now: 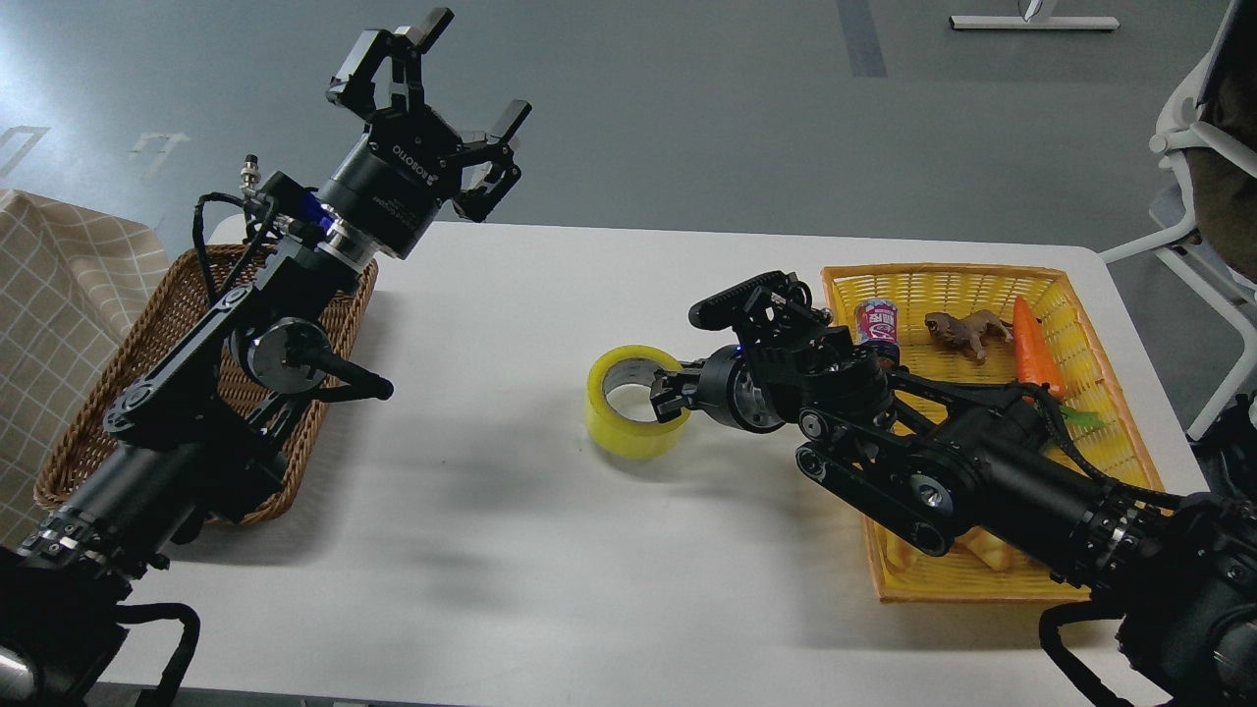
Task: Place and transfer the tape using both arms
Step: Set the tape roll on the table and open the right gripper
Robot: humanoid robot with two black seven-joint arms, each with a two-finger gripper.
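While my right gripper [666, 395] pinches the tape [632, 402] on the table [511, 550], my spread-fingered left gripper [432, 108] must descend to receive it.

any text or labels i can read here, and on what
"ROBOTIQ": white letters on the black body of the left gripper, readable though tilted.
The pink and blue can in the yellow basket has a printed label, too small and blurred to read.
The right gripper, at the tape, shows no legible marking.
Nothing else carries readable text.
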